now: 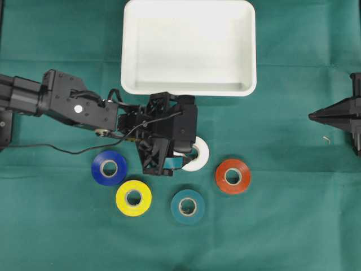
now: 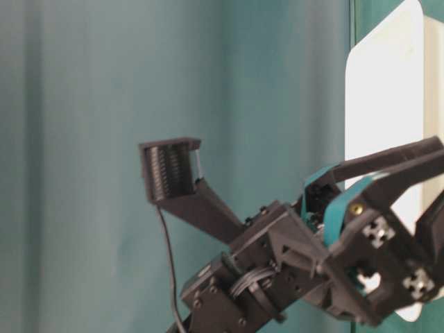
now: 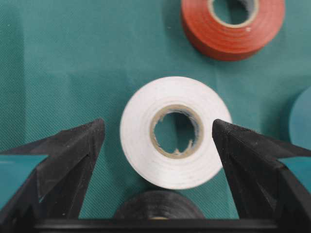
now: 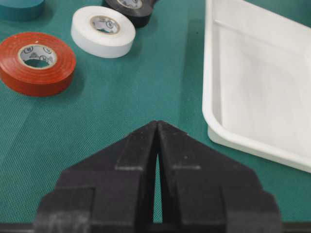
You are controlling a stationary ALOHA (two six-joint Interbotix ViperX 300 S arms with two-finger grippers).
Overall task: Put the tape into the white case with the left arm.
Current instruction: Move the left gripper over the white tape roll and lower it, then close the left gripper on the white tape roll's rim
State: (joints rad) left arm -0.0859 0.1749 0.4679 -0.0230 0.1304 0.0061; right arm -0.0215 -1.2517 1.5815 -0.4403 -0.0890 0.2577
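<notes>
A white tape roll [image 3: 146,145] lies flat on the green cloth, partly covered by my left gripper in the overhead view [image 1: 200,161]. My left gripper [image 3: 158,124] hangs over it, open, one black finger on each side of the roll, neither clearly touching it. A black tape roll [image 3: 158,206] lies just left of the white one, under the gripper. The white case [image 1: 189,51] stands at the back, just beyond the left gripper [image 1: 186,155], with nothing in it. My right gripper [image 4: 158,124] is shut and holds nothing, at the right edge [image 1: 311,116].
Blue [image 1: 109,167], yellow [image 1: 133,197], teal [image 1: 188,206] and red [image 1: 233,176] tape rolls lie in an arc in front of the left gripper. The red roll [image 3: 233,24] is just past the white one. The case's near rim [image 4: 243,141] is left of the right gripper.
</notes>
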